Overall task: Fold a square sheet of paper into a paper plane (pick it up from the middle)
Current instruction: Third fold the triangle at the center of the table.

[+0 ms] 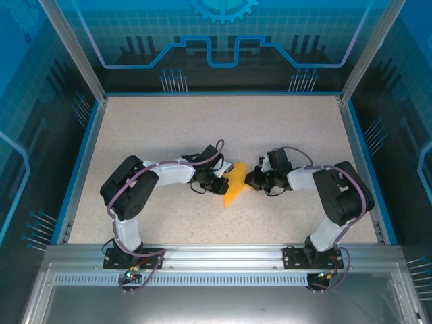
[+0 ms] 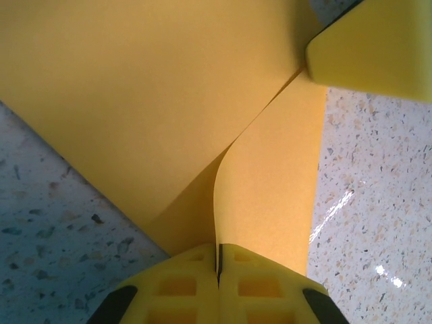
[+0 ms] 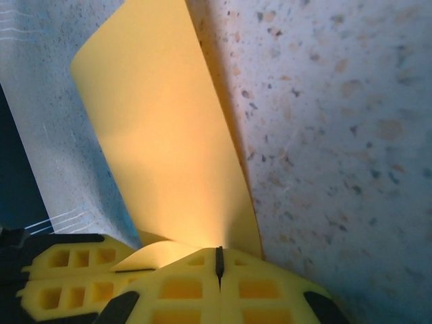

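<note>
One folded sheet of paper (image 1: 234,187); two robot arms, left arm (image 1: 145,183) and right arm (image 1: 337,190); two grippers, left gripper (image 1: 221,185) and right gripper (image 1: 249,181); one speckled table (image 1: 202,128).

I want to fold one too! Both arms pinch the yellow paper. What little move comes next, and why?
Probably press the paper down onto the table: left fingers and right fingers are shut on it, and its flap curves loosely.

Bright even light, soft near-field blur, glare streaks on the table (image 2: 335,202).

Overhead view wide; wrist views close, sharing paper (image 2: 169,101).
</note>
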You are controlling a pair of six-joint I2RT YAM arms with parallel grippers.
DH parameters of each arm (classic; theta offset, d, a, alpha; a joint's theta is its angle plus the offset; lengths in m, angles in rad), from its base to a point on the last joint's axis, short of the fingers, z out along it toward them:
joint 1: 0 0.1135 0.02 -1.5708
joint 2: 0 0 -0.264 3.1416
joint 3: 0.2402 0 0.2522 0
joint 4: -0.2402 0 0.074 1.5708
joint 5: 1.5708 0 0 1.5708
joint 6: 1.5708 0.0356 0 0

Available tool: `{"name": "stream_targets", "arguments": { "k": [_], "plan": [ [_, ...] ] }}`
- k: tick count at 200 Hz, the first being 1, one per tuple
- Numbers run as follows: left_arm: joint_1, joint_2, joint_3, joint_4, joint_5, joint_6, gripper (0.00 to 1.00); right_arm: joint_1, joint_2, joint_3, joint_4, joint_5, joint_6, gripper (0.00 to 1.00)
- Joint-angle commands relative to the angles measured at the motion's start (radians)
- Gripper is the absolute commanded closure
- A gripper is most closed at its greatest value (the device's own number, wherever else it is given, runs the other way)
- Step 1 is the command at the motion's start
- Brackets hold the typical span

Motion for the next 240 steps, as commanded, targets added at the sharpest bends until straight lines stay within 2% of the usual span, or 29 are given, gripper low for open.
{"name": "stream_targets", "arguments": {
  "k": [1, 31, 88, 139, 176, 203, 240],
  "plan": [
    [-0.007, 0.041, -0.013, -0.079, -0.037, 0.022, 1.00, -0.041, -0.068, 0.011, -0.077, 0.004, -0.043, 0.99],
    [-0.006, 0.044, -0.014, -0.075, -0.037, 0.018, 1.00, -0.042, -0.018, 0.030, -0.078, -0.041, -0.061, 0.99],
    [-0.006, 0.042, -0.015, -0.079, -0.037, 0.016, 1.00, -0.039, 0.092, 0.040, -0.087, -0.017, -0.066, 1.00],
    [-0.006, 0.033, -0.018, -0.081, -0.042, 0.016, 1.00, -0.033, -0.078, 0.052, -0.195, 0.023, -0.075, 0.98],
    [-0.007, 0.023, -0.015, -0.077, -0.037, 0.011, 1.00, 0.059, -0.180, 0.040, -0.208, 0.065, -0.024, 0.94],
    [-0.006, 0.021, -0.010, -0.074, -0.028, 0.008, 1.00, 0.117, -0.167, 0.020, -0.159, 0.095, 0.022, 0.93],
    [-0.007, 0.025, -0.010, -0.074, -0.021, 0.010, 1.00, 0.137, -0.072, 0.062, -0.113, 0.083, 0.028, 0.94]
  ]
}}
